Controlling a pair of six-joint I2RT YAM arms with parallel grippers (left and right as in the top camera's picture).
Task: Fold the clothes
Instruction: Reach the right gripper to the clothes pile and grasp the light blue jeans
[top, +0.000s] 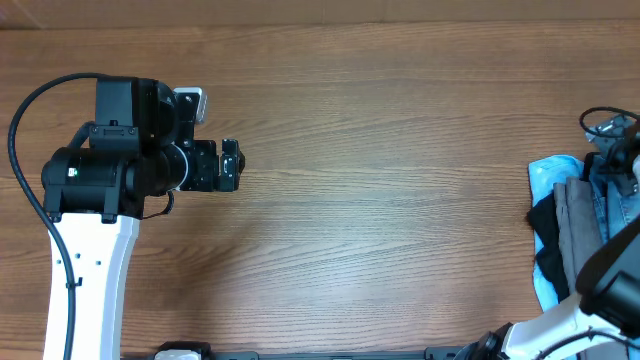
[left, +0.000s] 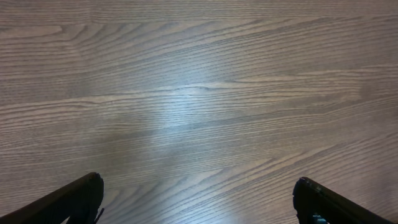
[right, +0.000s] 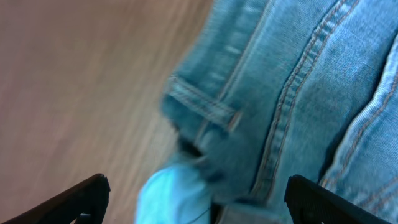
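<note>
The light blue denim jeans (right: 292, 93) fill the right half of the right wrist view, with a belt loop and orange seams showing. In the overhead view they lie in a clothes pile at the right edge (top: 612, 205). My right gripper (right: 196, 199) is open just above the jeans, holding nothing; in the overhead view it shows at the right edge. My left gripper (top: 229, 165) is open and empty above bare table at the far left; its wrist view (left: 199, 196) shows only wood.
Grey trousers (top: 573, 225), a plain pale-blue cloth (top: 548, 180) and a black garment (top: 548, 250) lie in the same pile at the table's right edge. The pale-blue cloth also shows in the right wrist view (right: 177, 193).
</note>
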